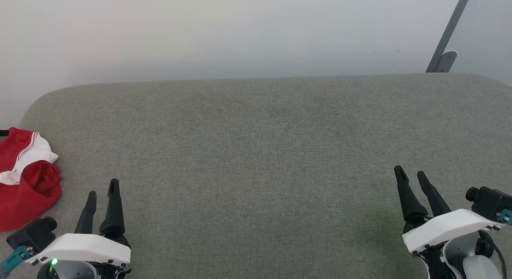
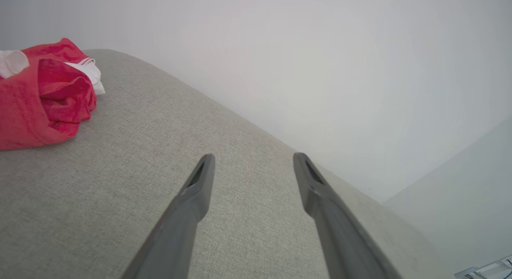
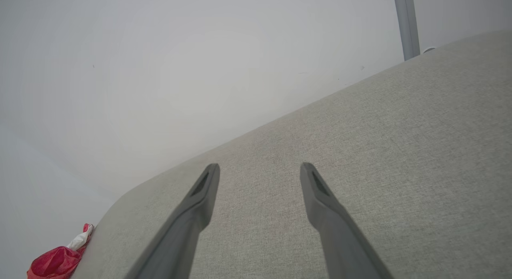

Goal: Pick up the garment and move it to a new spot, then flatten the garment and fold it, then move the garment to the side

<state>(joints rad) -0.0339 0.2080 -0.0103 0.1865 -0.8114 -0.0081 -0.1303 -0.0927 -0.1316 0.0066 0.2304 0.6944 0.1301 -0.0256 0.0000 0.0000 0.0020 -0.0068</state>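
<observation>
Garment (image 1: 26, 179) lies crumpled beside open left tool (image 1: 103, 193).

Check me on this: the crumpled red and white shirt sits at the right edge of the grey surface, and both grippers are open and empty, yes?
Not quite. The head view shows the shirt crumpled at the left edge of the grey surface, near the left gripper. The rest stands: it and the right gripper are both open and empty.
</observation>
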